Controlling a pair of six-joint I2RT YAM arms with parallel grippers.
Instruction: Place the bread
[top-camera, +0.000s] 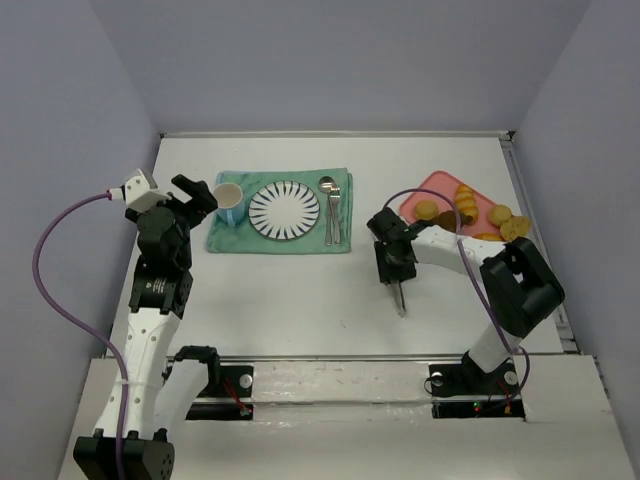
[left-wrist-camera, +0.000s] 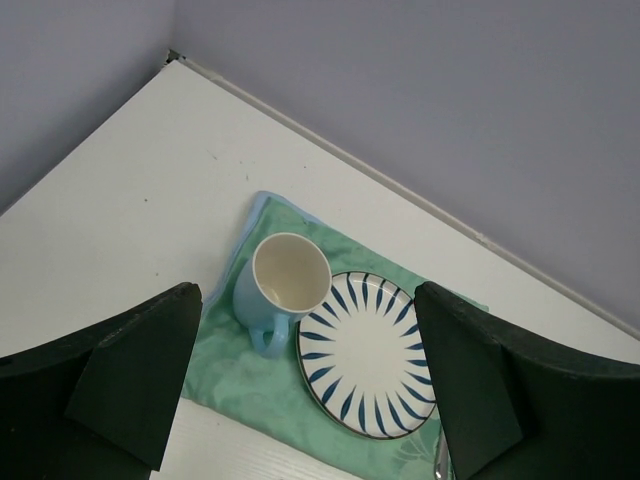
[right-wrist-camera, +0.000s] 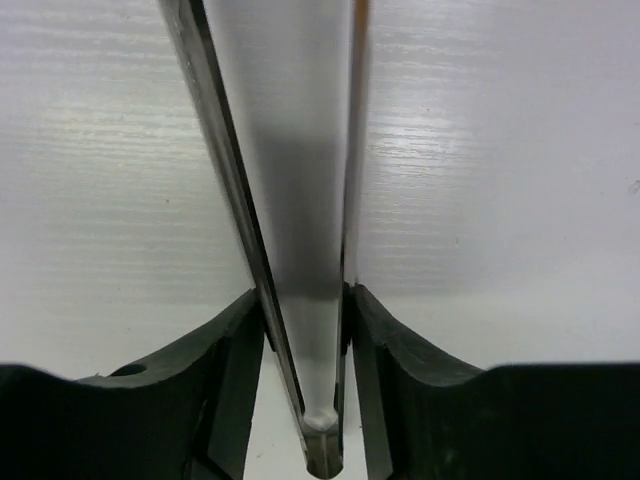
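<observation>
right end effector (right-wrist-camera: 303, 325) is clenched on a slim metal utensil (right-wrist-camera: 290, 180), likely for lifting. the bread (top-camera: 427, 210) rests on the pink tray (top-camera: 432, 183), far right. left end effector (top-camera: 203, 193) is held released beside the cup (top-camera: 228, 195), apparently idle.

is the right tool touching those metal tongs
Touching. The right wrist view shows the right tool with both fingers clamped against the sides of the metal tongs.

Nothing readable is showing in any of the three views. No words, numbers, brand marks or signs are appearing on any surface.
</observation>
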